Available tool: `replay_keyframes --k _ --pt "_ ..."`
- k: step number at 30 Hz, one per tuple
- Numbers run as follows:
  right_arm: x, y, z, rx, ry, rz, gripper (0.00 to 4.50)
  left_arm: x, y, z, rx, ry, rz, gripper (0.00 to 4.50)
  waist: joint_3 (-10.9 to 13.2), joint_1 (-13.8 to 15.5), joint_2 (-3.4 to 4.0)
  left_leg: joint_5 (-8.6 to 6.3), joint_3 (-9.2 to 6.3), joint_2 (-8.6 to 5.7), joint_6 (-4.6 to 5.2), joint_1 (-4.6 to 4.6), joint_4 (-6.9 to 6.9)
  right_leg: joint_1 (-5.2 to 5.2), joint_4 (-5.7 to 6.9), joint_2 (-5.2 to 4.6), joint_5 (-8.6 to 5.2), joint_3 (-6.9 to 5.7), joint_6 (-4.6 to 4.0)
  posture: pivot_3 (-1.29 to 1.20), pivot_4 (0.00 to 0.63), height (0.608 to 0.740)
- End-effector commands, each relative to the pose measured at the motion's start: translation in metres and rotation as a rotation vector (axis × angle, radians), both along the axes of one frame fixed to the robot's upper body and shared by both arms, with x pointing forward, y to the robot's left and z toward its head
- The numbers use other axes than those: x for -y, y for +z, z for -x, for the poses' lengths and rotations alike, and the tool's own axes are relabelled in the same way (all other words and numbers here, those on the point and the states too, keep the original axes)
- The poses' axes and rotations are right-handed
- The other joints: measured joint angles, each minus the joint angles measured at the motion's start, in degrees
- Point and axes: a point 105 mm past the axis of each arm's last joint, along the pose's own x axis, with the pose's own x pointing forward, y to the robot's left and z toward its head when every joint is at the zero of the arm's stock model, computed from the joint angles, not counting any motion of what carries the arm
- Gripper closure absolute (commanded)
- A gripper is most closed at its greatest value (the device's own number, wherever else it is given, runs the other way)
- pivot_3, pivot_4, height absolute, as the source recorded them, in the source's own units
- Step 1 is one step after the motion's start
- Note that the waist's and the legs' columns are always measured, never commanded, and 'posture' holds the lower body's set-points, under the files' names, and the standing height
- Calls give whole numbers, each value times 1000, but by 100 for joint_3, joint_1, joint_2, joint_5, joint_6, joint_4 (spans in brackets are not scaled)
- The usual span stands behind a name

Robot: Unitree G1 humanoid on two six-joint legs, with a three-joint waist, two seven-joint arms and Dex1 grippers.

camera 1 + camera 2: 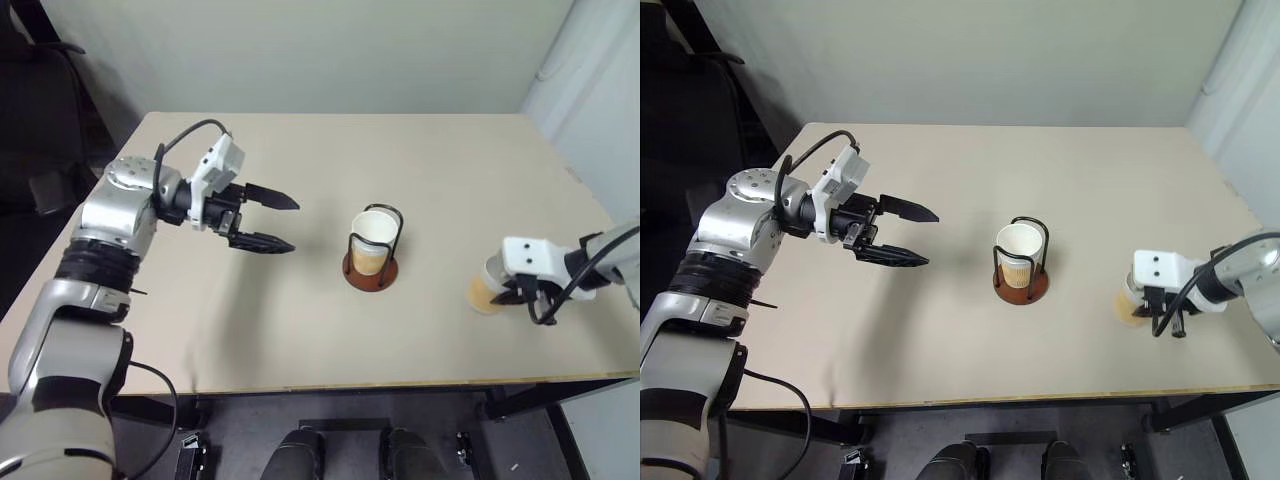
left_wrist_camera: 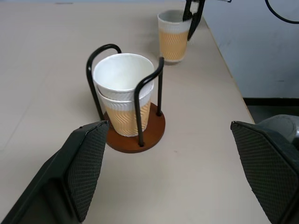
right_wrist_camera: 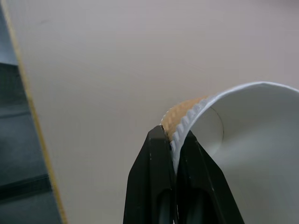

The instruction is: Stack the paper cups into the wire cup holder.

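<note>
Jaws of right gripper [image 3: 174, 140] pinch paper cup [image 3: 243, 140] rim.

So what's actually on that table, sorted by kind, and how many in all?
Paper cups: 3, two nested in the holder and one pinched at its rim by the right gripper
Wire cup holder: 1
Total: 4

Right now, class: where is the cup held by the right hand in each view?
Left eye: cup at the table's right edge.
Right eye: same place.
Left wrist: far behind the holder, cup.
Right wrist: rim pinched close up.
Shared landmark: the holder with stacked cups.
</note>
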Motion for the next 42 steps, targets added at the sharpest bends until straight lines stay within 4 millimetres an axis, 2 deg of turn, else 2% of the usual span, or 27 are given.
replay_keyframes --k 1,6,9,13,16,21,27,31,42 --pt "-11 42 -8 130 21 -50 4441 1 12 2 39 -38 0 0 1 -1 -1 0 -1 0 1 1 -4 -1 0 0 0 -1 -1 0 150 740" --pt "-33 86 -13 244 55 -113 4441 3 11 1 36 -46 -1 0 3 -1 1 0 -28 0 0 -5 -7 -6 4 1 -8 -18 -14 0 150 740" --pt "-54 110 -12 303 104 -161 4441 4 11 1 34 -49 -1 0 4 7 3 6 -45 0 -11 -21 -7 -18 11 1 -7 -32 -14 0 150 740" --pt "-81 130 -10 348 173 -218 4441 7 10 0 30 -55 -1 0 6 15 5 11 -62 1 -24 -27 -11 -22 14 2 -9 -44 -16 0 150 740" --pt "-101 138 -6 358 234 -251 4441 8 10 -1 29 -58 -2 0 7 16 7 13 -66 -1 -27 -28 -13 -22 12 2 -20 -45 -36 0 150 740" --pt "-117 131 -4 324 281 -268 4441 8 10 0 27 -62 -3 0 7 27 7 15 -74 -1 -31 -32 -14 -22 12 2 -37 -52 -63 0 150 740" --pt "-128 105 -8 263 305 -270 4441 6 9 1 23 -58 -2 0 7 24 7 19 -76 -2 -37 -30 -13 -21 15 2 -36 -53 -62 0 150 740" --pt "-130 94 -14 254 303 -258 4441 4 9 3 19 -58 -1 0 8 23 8 24 -77 -1 -41 -30 -12 -23 19 2 -34 -53 -59 0 150 740" --pt "-129 81 -26 264 292 -228 4441 2 8 5 13 -55 -2 0 8 19 8 26 -78 -1 -41 -29 -11 -23 24 2 -34 -54 -60 0 150 740"
